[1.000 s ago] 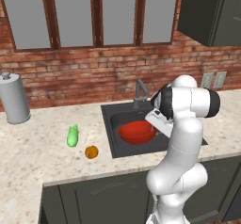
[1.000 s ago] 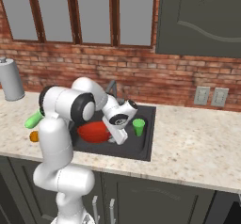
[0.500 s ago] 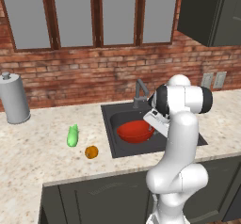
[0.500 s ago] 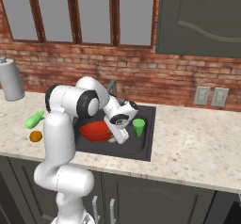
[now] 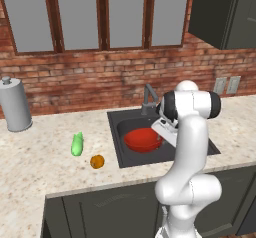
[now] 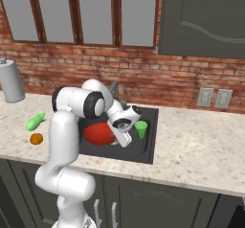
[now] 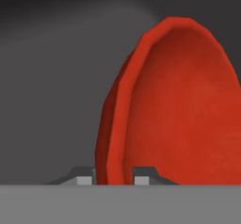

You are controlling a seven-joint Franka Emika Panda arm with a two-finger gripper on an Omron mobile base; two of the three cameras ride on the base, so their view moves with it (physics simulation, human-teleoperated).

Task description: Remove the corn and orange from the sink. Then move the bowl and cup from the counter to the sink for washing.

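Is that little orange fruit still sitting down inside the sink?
No, the orange lies on the counter left of the sink, beside the corn.

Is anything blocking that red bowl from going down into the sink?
Nothing visible does. The red bowl is already over the dark sink, its rim pinched between the fingers. The corn and orange lie on the counter.
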